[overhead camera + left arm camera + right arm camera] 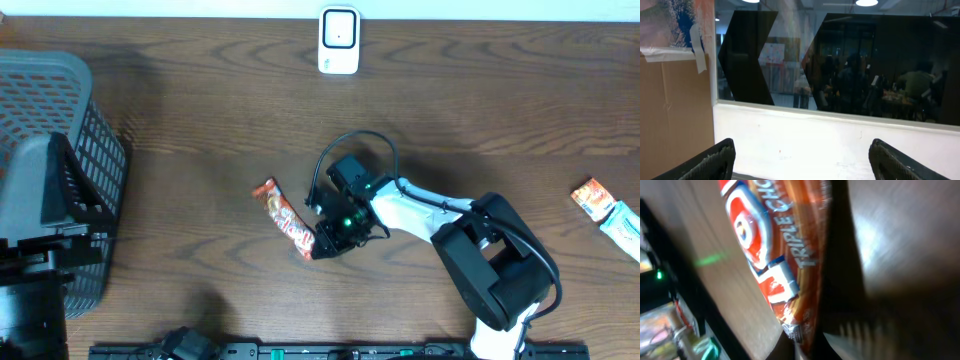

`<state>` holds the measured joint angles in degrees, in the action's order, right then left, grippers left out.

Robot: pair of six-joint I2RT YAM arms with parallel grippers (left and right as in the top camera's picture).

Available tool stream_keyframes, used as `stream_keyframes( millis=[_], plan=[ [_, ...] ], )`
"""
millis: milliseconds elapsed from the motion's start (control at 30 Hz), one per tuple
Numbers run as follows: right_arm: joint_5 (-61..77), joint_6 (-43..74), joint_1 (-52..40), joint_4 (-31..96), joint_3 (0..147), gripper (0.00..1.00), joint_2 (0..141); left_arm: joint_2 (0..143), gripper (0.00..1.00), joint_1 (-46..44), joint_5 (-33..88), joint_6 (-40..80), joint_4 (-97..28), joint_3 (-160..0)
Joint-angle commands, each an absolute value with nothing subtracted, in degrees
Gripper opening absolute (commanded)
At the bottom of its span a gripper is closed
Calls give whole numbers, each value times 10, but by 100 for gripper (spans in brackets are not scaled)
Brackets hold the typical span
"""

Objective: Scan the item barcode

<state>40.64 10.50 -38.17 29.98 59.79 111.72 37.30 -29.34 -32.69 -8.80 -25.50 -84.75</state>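
Bar (772, 265) fills the right wrist cam, orange/red wrapper w/ "TRIPLE CHO…" on it, tilted up off the surface (200, 120) about mid-way across. From overhead the right tool (322, 245) is down at the bar's near end, fingers either side of it. They actually pinch the wrapper. Left tool (802, 162) is spread wide w/ nothing in it, pointed at a window, so it's not part of this.

So imo we're at the pickup step, nothing scanned yet. White scanner (338, 40) (prob, going by looks) stands at the far edge, well apart from the bar.

Next move needs a firm hold on that thin, slippery end, then lift and carry it over to the scanner w/ the barcode side facing it. No barcode visible from either cam, so it might need a turn first.
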Motion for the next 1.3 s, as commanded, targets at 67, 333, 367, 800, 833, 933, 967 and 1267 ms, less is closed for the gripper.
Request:
stream_keyframes(
  millis=[67, 333, 367, 800, 833, 933, 967, 1267],
  plan=[
    [347, 107, -373, 304, 611, 93, 1097, 371, 86, -291, -324, -83, -253, -846],
    [347, 106, -373, 277, 610, 74, 1098, 371, 86, -291, -324, -83, -254, -846],
    [347, 106, -373, 276, 610, 70, 1098, 371, 86, -291, -324, -83, -254, -846],
    [351, 129, -378, 201, 587, 2, 1098, 371, 86, -291, -324, -83, -253, -846],
    [345, 131, -378, 200, 587, 1, 1098, 371, 86, -291, -324, -83, -253, -846],
    [338, 135, -377, 207, 590, 1, 1095, 371, 86, -291, -324, -83, -253, -846],
    [330, 138, -374, 218, 594, 1, 1090, 371, 86, -291, -324, -83, -253, -846],
    [112, 89, -353, 497, 726, 1, 936, 371, 86, -291, -324, -83, -254, -846]
  ],
)
